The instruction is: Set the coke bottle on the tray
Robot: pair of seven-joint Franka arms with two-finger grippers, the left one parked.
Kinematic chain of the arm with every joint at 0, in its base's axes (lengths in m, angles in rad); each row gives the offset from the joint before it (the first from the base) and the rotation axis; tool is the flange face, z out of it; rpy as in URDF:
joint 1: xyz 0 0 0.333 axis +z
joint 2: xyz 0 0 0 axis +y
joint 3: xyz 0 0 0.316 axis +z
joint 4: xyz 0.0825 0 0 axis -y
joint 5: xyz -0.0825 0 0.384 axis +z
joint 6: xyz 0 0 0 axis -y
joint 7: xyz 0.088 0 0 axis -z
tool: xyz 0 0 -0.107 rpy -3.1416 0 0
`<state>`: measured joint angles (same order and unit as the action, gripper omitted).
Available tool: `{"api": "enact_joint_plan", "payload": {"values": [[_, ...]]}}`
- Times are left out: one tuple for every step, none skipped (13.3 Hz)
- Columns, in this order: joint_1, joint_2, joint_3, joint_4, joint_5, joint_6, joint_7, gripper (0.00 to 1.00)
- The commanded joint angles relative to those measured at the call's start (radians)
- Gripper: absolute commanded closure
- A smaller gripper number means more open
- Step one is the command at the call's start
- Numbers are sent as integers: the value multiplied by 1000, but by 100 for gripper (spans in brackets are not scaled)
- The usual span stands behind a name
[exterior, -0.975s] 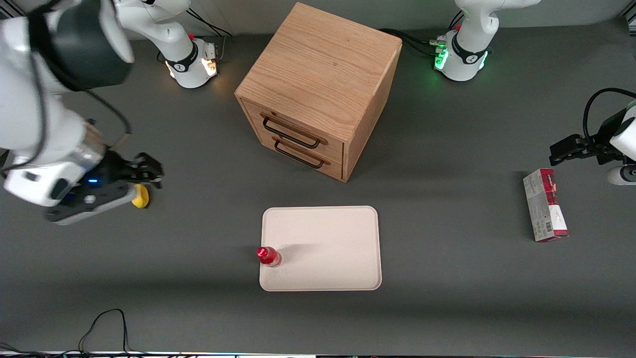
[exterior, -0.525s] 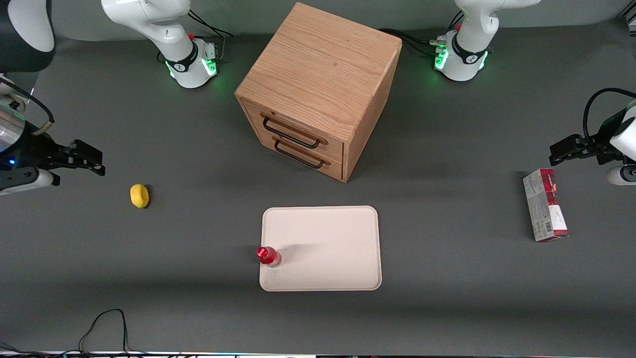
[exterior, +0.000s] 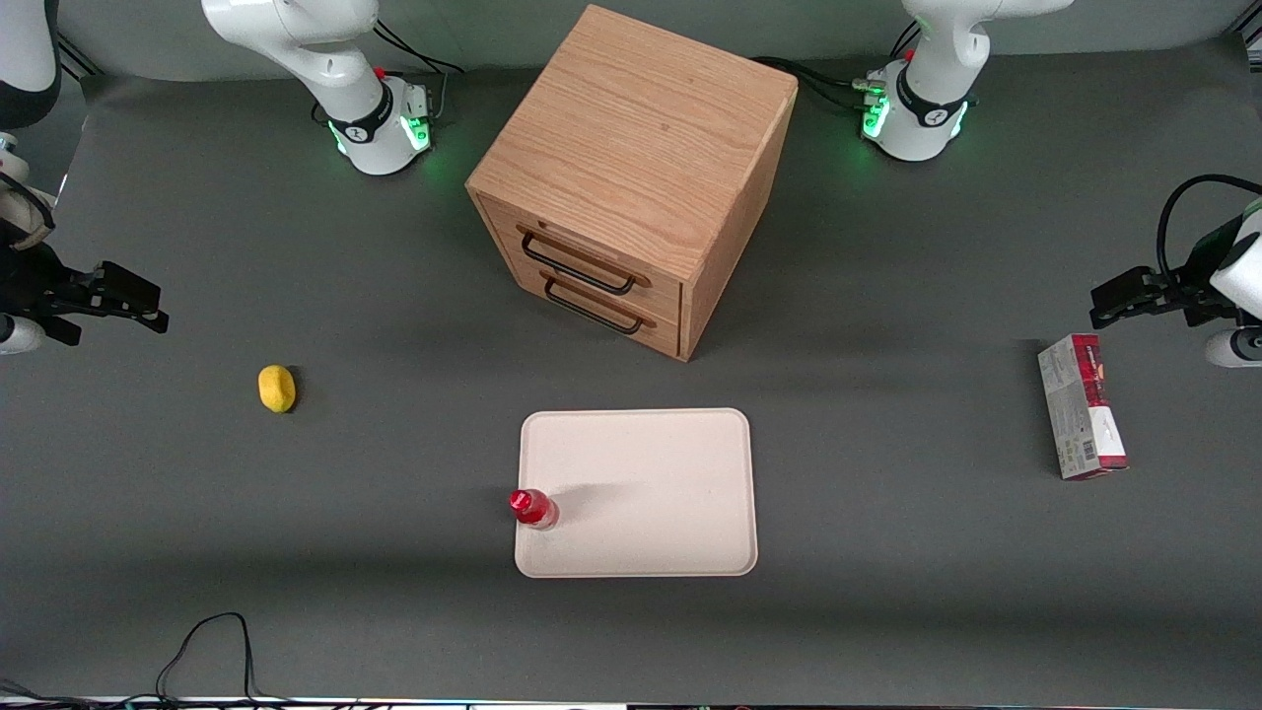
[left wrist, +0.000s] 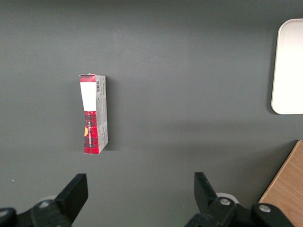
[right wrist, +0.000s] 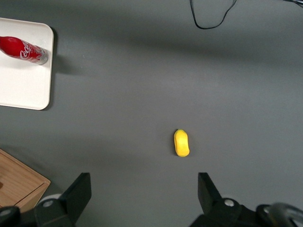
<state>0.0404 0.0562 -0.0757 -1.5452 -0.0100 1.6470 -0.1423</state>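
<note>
The coke bottle [exterior: 533, 508], small and red with a red cap, stands upright on the cream-beige tray [exterior: 651, 493], at the tray's edge toward the working arm's end. Both show in the right wrist view: the bottle [right wrist: 22, 49] on the tray [right wrist: 23, 85]. My right gripper [exterior: 133, 298] is open and empty, high above the table at the working arm's end, well away from the tray; its two fingers [right wrist: 78, 191] stand wide apart.
A small yellow lemon-like lump [exterior: 277, 388] lies on the grey table between my gripper and the tray, and shows in the right wrist view [right wrist: 181, 143]. A wooden two-drawer cabinet [exterior: 631, 177] stands farther from the camera than the tray. A red-and-grey carton [exterior: 1081, 418] lies toward the parked arm's end.
My right gripper has drawn back from above the yellow lump toward the working arm's end of the table. The bottle and tray have not moved.
</note>
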Motion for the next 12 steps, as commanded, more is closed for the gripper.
{"api": "enact_joint_plan", "payload": {"values": [[-8,-10,4,3,-2,-25,55,0],[-8,-9,4,2,-4,-27,67,0],[-8,-10,5,-3,-4,-27,60,0],[-7,-10,5,-9,-8,-21,55,0],[-7,-12,5,-18,-10,-19,53,0],[-4,-12,5,-19,-10,-19,53,0],[-4,-13,4,-20,-8,-19,49,0],[-4,-16,4,-21,-8,-21,44,0],[-4,-18,4,-21,-8,-24,44,0],[-5,-19,2,-21,-10,-27,43,0],[-5,-21,2,-20,-10,-29,43,0],[-2,-19,1,-20,-10,-29,44,0]]}}
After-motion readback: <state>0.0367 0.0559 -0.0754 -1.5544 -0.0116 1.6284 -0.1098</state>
